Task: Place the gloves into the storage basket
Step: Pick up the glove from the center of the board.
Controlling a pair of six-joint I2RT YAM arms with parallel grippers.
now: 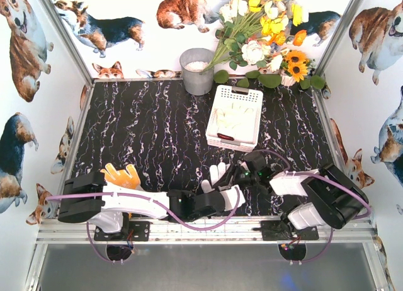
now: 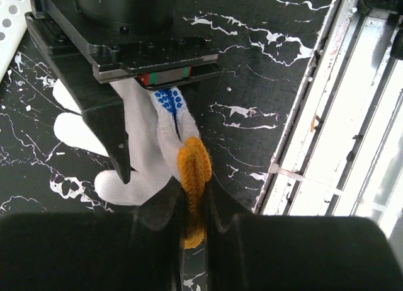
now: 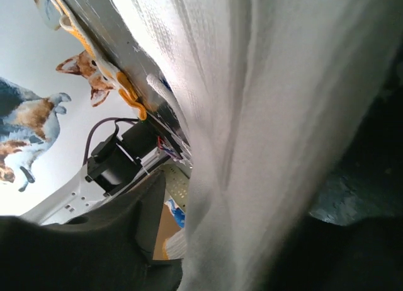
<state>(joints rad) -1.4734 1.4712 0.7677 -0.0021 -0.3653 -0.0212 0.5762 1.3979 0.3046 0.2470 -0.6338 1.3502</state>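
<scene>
At the far edge you have a grey bucket [image 1: 197,74] and a spray of flowers [image 1: 261,26], both well apart from the arms. Your left arm [image 1: 135,203] lies along the near edge and covers the cuff end of an orange-yellow glove [image 1: 121,176], whose fingers show just behind the arm.

The table [image 1: 145,127] is black with white veining. A metal rail [image 1: 201,231] runs along its near side, and the walls [image 1: 25,45] carry corgi prints.

The storage basket [image 1: 238,90] sits right of centre towards the far edge, with pale gloves [image 1: 233,121] already in it. Near the front, between the arms, lies a white glove with blue dots [image 2: 145,159]. Your left tool [image 2: 192,204] is pressed together on its orange cuff [image 2: 192,168]. Your right tool [image 1: 237,177] straddles the glove's palm. It is still closing, and white knit fills its own camera.
</scene>
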